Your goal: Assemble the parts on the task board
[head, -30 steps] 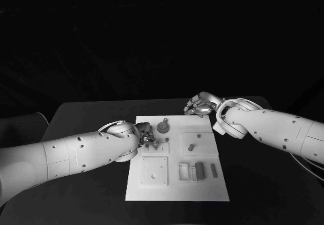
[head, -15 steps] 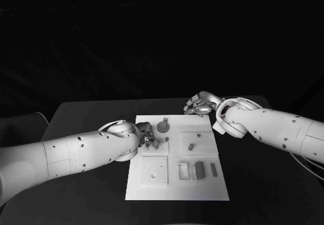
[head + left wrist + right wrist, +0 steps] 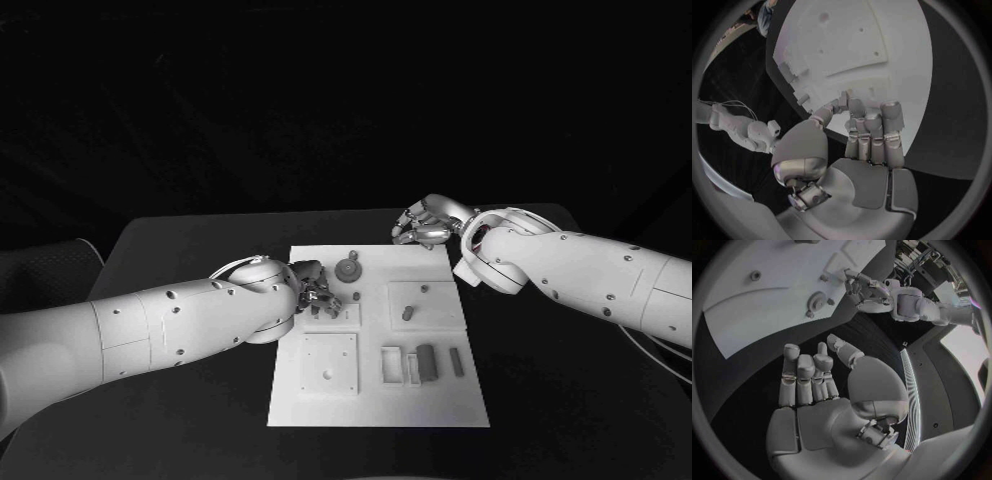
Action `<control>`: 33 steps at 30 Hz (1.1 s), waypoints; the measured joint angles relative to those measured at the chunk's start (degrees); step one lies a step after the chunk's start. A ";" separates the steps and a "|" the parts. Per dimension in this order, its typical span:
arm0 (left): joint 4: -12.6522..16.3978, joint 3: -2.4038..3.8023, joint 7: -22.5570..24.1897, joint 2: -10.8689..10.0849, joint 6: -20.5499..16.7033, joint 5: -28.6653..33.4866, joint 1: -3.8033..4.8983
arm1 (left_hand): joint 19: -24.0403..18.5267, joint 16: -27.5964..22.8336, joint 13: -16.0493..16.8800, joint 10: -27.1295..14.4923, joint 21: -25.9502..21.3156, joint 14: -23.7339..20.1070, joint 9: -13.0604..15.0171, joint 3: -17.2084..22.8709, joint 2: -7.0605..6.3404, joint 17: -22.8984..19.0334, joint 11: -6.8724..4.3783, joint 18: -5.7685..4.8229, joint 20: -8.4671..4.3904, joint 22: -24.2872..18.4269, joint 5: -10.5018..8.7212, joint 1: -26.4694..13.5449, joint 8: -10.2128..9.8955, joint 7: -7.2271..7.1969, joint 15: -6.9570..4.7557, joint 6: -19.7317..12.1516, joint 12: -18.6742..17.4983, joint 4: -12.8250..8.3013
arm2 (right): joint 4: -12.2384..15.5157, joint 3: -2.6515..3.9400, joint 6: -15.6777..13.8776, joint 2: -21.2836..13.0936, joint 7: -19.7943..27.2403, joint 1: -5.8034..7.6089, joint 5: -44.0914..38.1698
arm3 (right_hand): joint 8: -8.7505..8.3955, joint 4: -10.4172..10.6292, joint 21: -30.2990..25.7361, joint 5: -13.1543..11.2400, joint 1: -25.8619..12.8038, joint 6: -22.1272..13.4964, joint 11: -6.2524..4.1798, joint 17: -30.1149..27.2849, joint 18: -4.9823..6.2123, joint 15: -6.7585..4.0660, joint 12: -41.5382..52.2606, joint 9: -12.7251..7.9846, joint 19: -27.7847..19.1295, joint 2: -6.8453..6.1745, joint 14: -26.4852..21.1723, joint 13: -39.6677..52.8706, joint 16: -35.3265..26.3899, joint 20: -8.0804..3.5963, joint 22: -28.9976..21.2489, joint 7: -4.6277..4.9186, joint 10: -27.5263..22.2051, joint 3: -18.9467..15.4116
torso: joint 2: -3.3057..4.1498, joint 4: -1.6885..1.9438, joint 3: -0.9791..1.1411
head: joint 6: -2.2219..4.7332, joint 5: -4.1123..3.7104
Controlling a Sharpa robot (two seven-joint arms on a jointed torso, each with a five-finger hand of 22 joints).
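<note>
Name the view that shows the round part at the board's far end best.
Head view: the round part lies unobstructed on the board, seen from above. Right wrist view shows it larger and bent, past the right hand. In the left wrist view I cannot pick it out.

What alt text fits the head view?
Two white robot arms reach over a white task board on a black table. The left hand works at the board's upper left, beside a round part; the right hand hovers at its far edge, holding nothing.
</note>
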 measured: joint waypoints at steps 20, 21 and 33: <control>-0.33 0.00 -0.05 0.32 0.46 -0.55 0.00 | -0.02 0.78 0.12 0.18 0.67 -0.19 0.04 0.82 -0.52 -0.65 -0.19 0.01 0.02 0.02 0.66 1.92 -0.02 0.31 -0.15 0.24 0.55 -2.25 | 0.22 0.00 0.08 0.01 0.07 0.00 0.01 | 0.00 0.00 0.00 0.00 0.00 -0.03 0.00 0.00 0.00 -0.05 0.00 0.04 0.00 0.00 -0.23 0.00 0.00 0.00 0.00 -0.14 0.00 0.00 | 0.01 -0.01 0.01 | -0.04 -0.15; -0.42 0.00 -0.06 0.41 0.46 -0.63 0.00 | -0.02 0.84 0.12 0.18 0.67 -0.19 0.06 0.84 -0.76 -0.71 -0.19 0.01 0.02 0.02 0.68 2.16 0.00 0.31 -0.15 0.25 0.66 -2.24 | 0.24 0.00 0.09 0.02 0.08 0.00 0.01 | 0.00 0.00 0.00 0.00 0.00 -0.03 0.00 0.00 0.00 -0.04 0.00 0.04 0.00 0.00 -0.23 0.00 0.00 0.00 0.00 -0.14 0.00 0.00 | 0.01 -0.01 0.01 | -0.05 -0.15; -1.11 0.08 -0.02 1.05 0.11 -1.66 -0.52 | 0.29 1.24 0.21 0.38 1.15 0.05 0.46 1.27 -1.12 -0.81 -0.39 0.01 -0.12 0.01 0.80 2.52 0.33 0.20 -0.35 0.55 0.85 -2.06 | 0.40 0.00 0.10 0.04 0.12 0.00 0.01 | -0.22 0.00 0.00 0.00 0.00 -0.19 0.00 0.00 -0.01 -0.02 0.00 0.09 0.00 0.00 -0.23 0.00 0.00 0.00 0.00 0.00 0.00 0.00 | 0.05 -0.09 0.03 | -0.10 -0.23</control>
